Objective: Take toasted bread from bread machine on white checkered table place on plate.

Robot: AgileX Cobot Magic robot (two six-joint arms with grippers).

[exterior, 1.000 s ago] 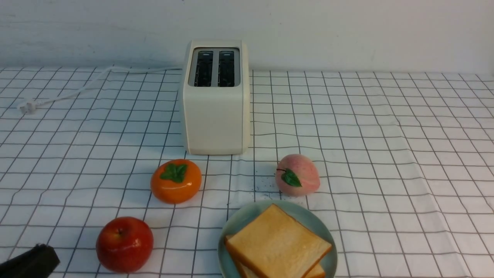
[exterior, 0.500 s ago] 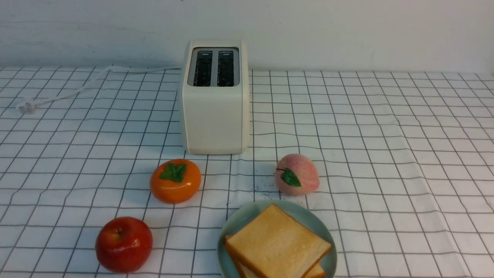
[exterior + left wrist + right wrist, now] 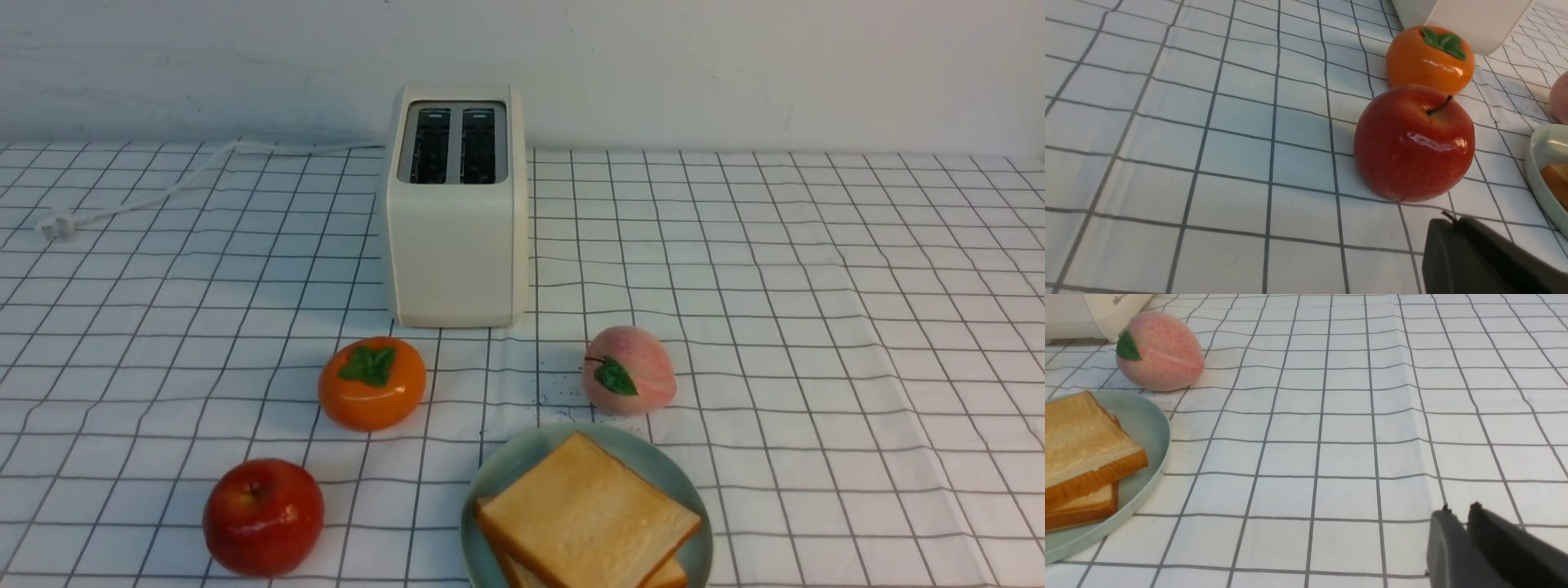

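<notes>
1. White checkered table (image 3: 816,343): broad, thin dark grid, cloth slightly wrinkled. Pale wall (image 3: 735,73) rises behind it.
2. Bread machine (image 3: 457,253): boxy, cream-white, upright near the table's far edge. Two dark slots on top.
3. Plate (image 3: 500,465): round, pale green, low rim, flat on the cloth nearer the camera. Its near edge runs out of the front view.
4. Toasted bread (image 3: 592,510): two square slices, both on the plate, one lying over the other and turned askew to it. Pale golden face, browner crust (the lower slice mostly hidden).
5. Apple (image 3: 264,517): glossy red, left of the plate, well apart from it.
6. Persimmon (image 3: 372,392): orange, green leafy cap; between apple and bread machine, touching neither.
7. Peach (image 3: 635,380): pink, one green leaf, just beyond the plate.
8. Left gripper (image 3: 1453,219): fingertips together, nothing between them, near the apple. Seen in its wrist view only.
9. Right gripper (image 3: 1461,510): slightly parted, a narrow gap between the tips, nothing held. Over the cloth, well apart from the plate; also seen only in its wrist view.
10. Plug (image 3: 59,225): whitish, on the cloth at far left, its thin cord (image 3: 175,189) running toward the bread machine.
</notes>
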